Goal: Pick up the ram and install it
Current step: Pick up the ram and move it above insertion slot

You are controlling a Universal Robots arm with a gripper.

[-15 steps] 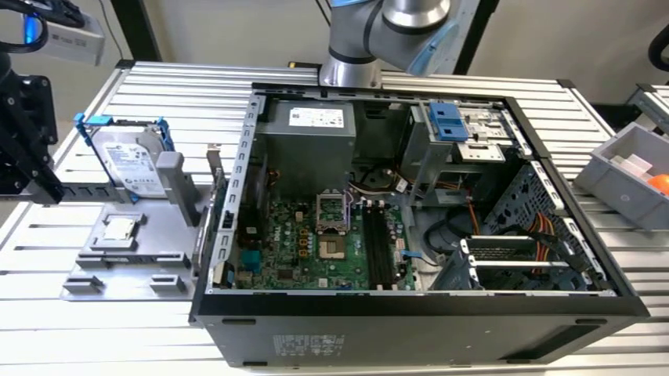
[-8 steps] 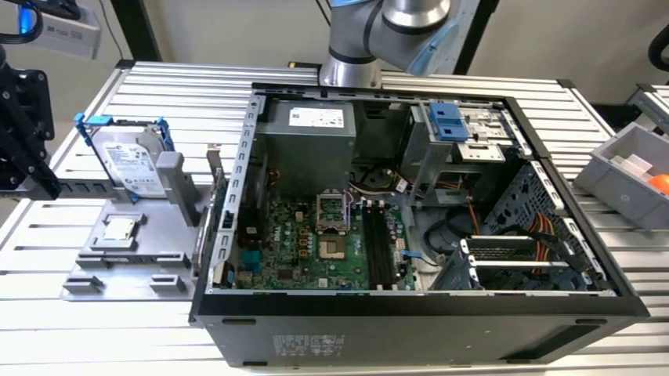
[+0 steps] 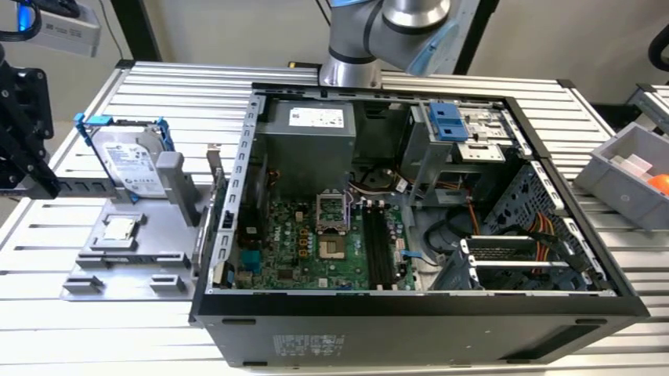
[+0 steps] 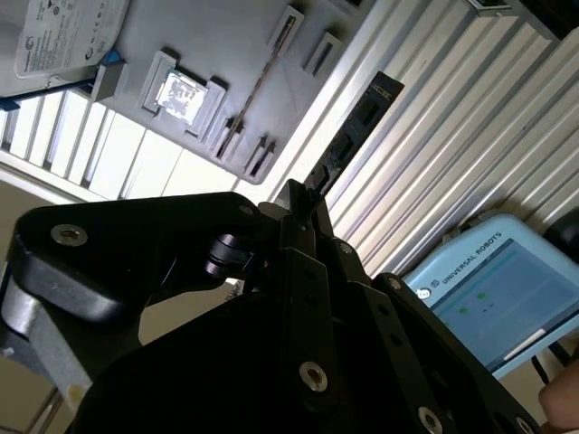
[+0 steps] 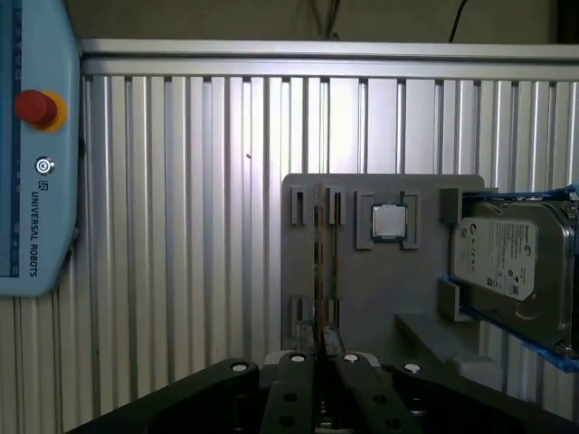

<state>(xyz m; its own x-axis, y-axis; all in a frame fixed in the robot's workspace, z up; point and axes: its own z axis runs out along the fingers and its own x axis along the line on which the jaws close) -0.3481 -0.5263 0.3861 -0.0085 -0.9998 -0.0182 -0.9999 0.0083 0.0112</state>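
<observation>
Claw (image 4: 303, 194) pinched on ram (image 4: 362, 122): the second wrist view shows its chip face slanting out past the tips, near end hidden behind claw links. The first wrist view shows its thin edge, overlapping tray (image 5: 362, 298). The exterior view adds open case (image 3: 418, 329) and memory slots (image 3: 378, 247); ram's height over tray unreadable.

Stands at the top edge of the exterior view as a silver-grey arm (image 3: 356, 47) with a pale blue joint cap, roughly upright and cut off above. Ends in a black gripper (image 5: 323, 357) (image 4: 303, 192) of bolted link bars, seen in both wrist views, narrowing from a broad base to its tip. Points downward in the first wrist view.
</observation>
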